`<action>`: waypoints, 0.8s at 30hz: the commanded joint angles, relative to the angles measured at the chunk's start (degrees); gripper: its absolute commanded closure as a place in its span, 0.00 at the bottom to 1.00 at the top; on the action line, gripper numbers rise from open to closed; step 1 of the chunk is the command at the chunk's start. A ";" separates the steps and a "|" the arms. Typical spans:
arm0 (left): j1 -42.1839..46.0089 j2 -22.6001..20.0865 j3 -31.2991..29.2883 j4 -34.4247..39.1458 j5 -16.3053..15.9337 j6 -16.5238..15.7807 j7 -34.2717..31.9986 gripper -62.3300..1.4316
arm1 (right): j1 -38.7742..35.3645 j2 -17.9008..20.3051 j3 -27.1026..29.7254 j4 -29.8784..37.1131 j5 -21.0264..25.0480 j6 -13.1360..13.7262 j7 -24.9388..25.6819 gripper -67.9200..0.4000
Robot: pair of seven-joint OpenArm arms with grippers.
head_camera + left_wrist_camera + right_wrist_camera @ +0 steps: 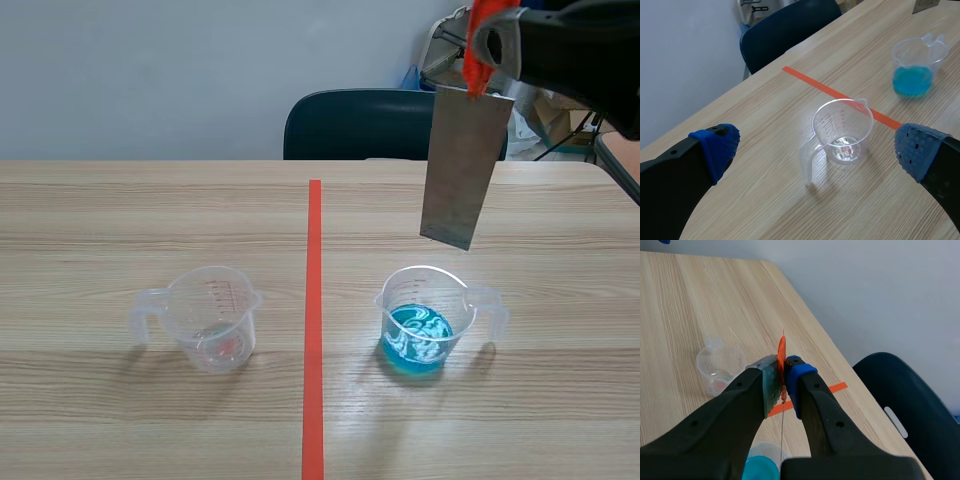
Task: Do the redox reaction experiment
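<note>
Precariously, upper right, the right gripper (482, 50) pinches the orange tab (476, 70) of the metal strip (460, 170), which hangs above the blue-solution cup (420, 325) at lower right. A slip or skewed descent could topple it. Meanwhile the left gripper (817, 150) gapes, empty.

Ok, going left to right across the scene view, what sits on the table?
First the clear plastic measuring cup without blue liquid → orange-red tape line → clear plastic measuring cup holding blue liquid. The flat grey metal sheet hangs above that cup, so I skip it.
</note>
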 commanded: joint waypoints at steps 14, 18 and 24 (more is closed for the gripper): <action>-0.44 -0.15 -0.22 0.70 -0.55 0.11 -0.72 0.00 | 3.61 2.27 -4.50 -1.36 0.98 0.33 1.22 0.98; -0.85 -0.15 -0.22 0.61 -0.57 0.15 -0.76 0.00 | 3.58 2.25 -4.50 -1.36 0.81 0.33 1.16 0.98; -0.85 -0.15 -0.22 0.61 -0.57 0.13 -0.74 0.00 | 3.58 1.60 -4.48 -1.36 0.79 0.33 0.55 0.98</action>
